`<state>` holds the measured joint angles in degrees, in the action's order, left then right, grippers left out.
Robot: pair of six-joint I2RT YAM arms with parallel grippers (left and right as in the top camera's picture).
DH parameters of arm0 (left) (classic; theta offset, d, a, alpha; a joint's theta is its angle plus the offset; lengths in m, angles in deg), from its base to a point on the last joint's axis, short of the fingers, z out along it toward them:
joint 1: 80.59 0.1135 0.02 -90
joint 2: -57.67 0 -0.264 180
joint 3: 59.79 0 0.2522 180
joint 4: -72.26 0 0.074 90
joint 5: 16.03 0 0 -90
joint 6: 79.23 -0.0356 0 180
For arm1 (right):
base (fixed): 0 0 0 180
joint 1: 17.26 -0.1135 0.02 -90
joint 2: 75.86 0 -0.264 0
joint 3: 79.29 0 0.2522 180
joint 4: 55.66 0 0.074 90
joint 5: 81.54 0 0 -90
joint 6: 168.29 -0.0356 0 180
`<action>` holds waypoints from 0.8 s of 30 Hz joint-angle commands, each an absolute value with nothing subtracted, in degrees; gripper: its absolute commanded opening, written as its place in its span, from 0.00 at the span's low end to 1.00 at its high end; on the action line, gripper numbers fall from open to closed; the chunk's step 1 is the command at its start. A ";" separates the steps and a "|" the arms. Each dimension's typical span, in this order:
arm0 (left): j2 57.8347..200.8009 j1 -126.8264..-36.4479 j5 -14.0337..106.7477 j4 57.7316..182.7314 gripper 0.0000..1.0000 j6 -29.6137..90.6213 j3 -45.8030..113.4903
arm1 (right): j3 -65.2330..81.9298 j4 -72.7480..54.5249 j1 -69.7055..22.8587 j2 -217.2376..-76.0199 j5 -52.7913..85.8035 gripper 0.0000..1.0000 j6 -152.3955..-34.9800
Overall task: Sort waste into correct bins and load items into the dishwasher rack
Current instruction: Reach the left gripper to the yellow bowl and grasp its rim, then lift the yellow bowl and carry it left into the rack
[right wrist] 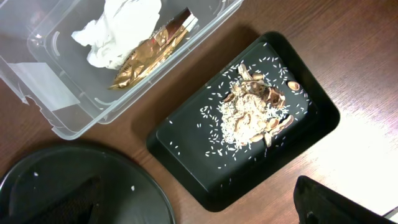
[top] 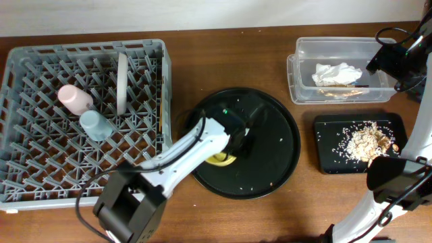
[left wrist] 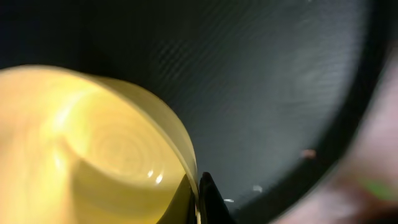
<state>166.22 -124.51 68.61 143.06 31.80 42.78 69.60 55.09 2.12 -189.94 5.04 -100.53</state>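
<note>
Pinching yellow bowl point(left wrist: 93, 149) rim — L fingers point(left wrist: 209, 200) — mouth toward cam

yellow bowl point(left wrist: 93, 155), pink cup point(top: 74, 98), light-blue cup point(top: 94, 125), grey rack point(top: 40, 162); black tray point(right wrist: 186, 134)

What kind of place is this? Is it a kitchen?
Probably a robot practice table set up like a kitchen clean-up spot, not a real kitchen. A grey dishwasher rack holds a pink cup, a clear tub holds a crumpled napkin, and a shallow black tray holds food scraps.
</note>
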 commanded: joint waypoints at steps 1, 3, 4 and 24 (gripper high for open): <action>158.88 -120.18 69.20 148.53 0.01 32.42 53.45 | 70.39 55.20 2.27 -189.63 4.56 0.99 -100.33; 156.26 -116.66 70.38 151.50 0.01 32.42 57.71 | 70.39 55.20 2.27 -189.63 4.56 0.99 -100.33; 154.97 -114.61 70.38 152.57 0.01 32.39 59.24 | 70.39 55.20 2.27 -189.63 4.56 0.99 -100.33; 145.20 -49.02 28.63 155.24 0.01 28.98 45.41 | 70.37 55.20 2.27 -189.63 4.56 0.99 -100.33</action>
